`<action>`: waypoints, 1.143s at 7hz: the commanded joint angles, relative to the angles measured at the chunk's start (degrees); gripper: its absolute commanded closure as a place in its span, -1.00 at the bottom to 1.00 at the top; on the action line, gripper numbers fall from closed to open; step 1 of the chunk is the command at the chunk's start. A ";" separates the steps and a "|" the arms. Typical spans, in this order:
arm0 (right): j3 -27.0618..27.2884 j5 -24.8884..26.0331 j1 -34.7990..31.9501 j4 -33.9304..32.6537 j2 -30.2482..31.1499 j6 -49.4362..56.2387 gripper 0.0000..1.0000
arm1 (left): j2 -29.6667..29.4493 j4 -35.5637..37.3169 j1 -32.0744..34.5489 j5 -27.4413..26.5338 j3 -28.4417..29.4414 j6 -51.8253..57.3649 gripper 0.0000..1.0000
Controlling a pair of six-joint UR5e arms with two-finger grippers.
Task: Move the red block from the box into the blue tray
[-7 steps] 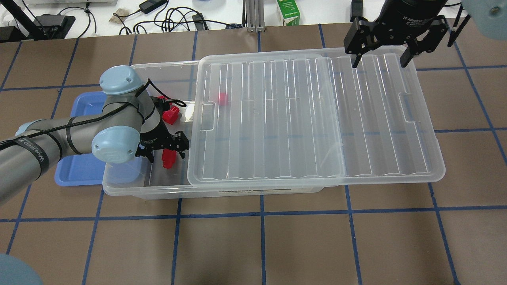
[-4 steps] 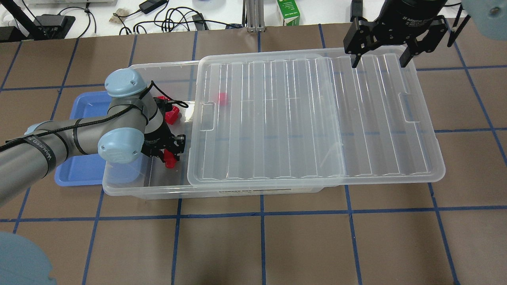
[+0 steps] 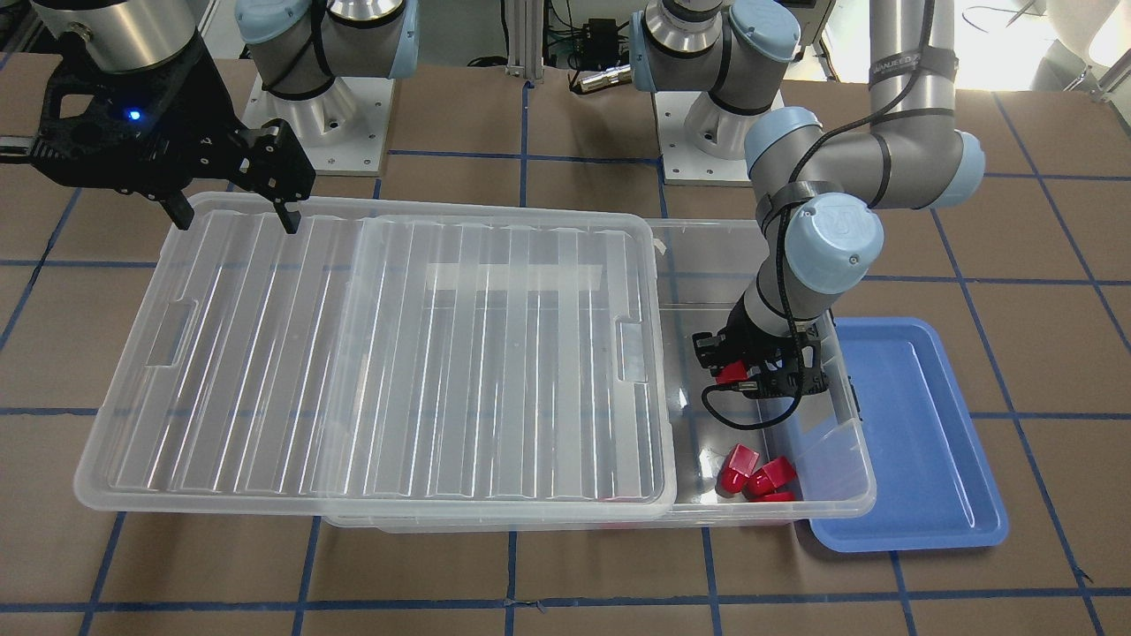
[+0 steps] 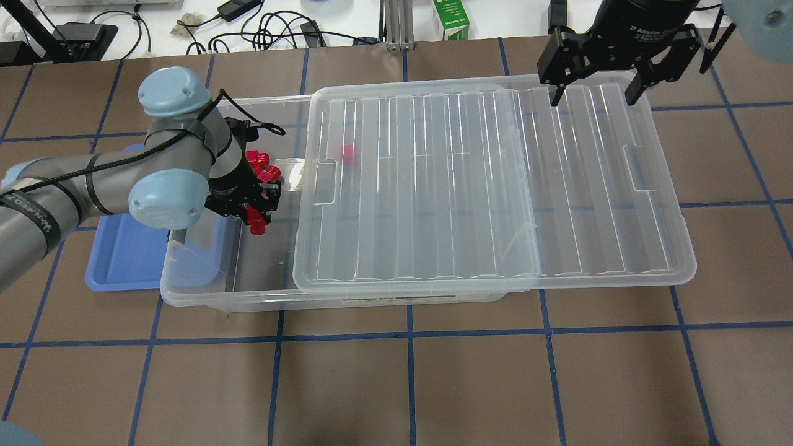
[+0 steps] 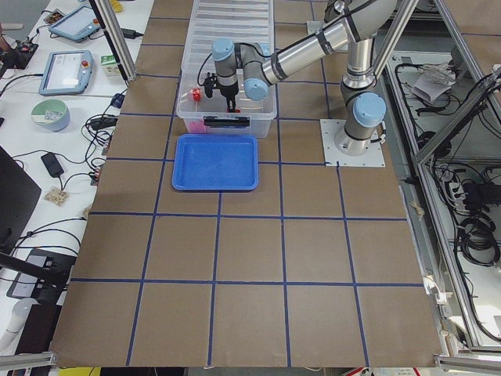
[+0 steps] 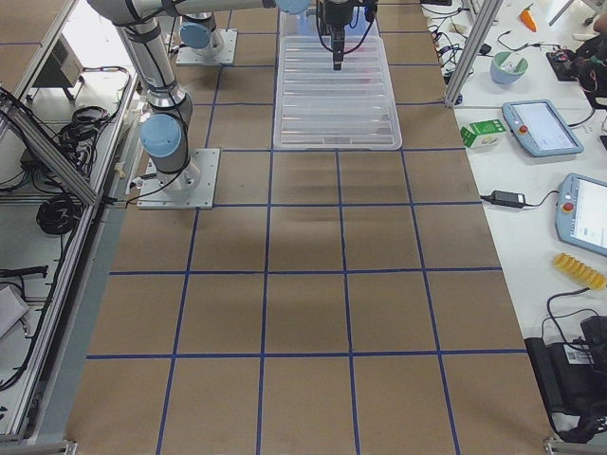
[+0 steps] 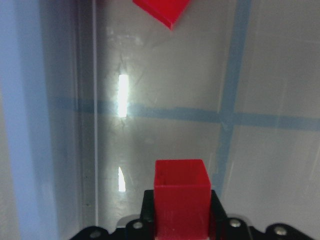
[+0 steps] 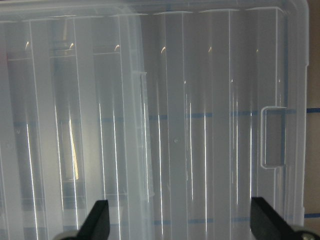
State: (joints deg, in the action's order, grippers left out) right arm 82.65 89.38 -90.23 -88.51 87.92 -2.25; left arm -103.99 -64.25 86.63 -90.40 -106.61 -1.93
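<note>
My left gripper [image 4: 256, 214] is shut on the red block [image 4: 254, 222] and holds it inside the uncovered left end of the clear box [image 4: 223, 296], above the box floor. In the left wrist view the red block [image 7: 180, 192] stands between the jaws. In the front view the left gripper [image 3: 739, 374] is next to the box wall on the blue tray's side. The blue tray [image 4: 121, 260] lies just left of the box, partly under my left arm. My right gripper [image 4: 591, 97] is open and empty above the far right corner of the lid [image 4: 495, 186].
Three bunched red pieces [image 4: 256, 162] lie in the far part of the box's open end, the near part in the front view [image 3: 755, 477]. Another red block [image 4: 349, 153] shows through the lid. The ribbed lid is slid right and overhangs the box. Cables and a green carton [image 4: 451, 20] lie beyond the table.
My left gripper has shut on the red block, risen, and moved with it toward the box's far side. My right gripper has not moved.
</note>
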 commanded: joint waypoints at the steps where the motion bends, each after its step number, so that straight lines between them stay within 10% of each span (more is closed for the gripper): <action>1: -0.03 0.00 -0.04 0.01 -0.03 0.05 -1.00 | 3.78 -16.11 -0.31 1.52 10.59 0.00 1.00; 5: -0.12 0.00 0.05 -0.43 -0.20 0.05 -1.00 | 4.50 -22.15 -14.77 2.50 14.86 18.47 1.00; 8: -0.03 0.00 0.05 0.01 -0.03 -0.04 -1.00 | -2.25 -12.20 -22.46 2.68 10.49 33.65 1.00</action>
State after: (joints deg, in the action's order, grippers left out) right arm 82.50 89.38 -90.18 -88.56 87.85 -2.22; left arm -103.10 -82.57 66.12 -87.73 -93.84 27.28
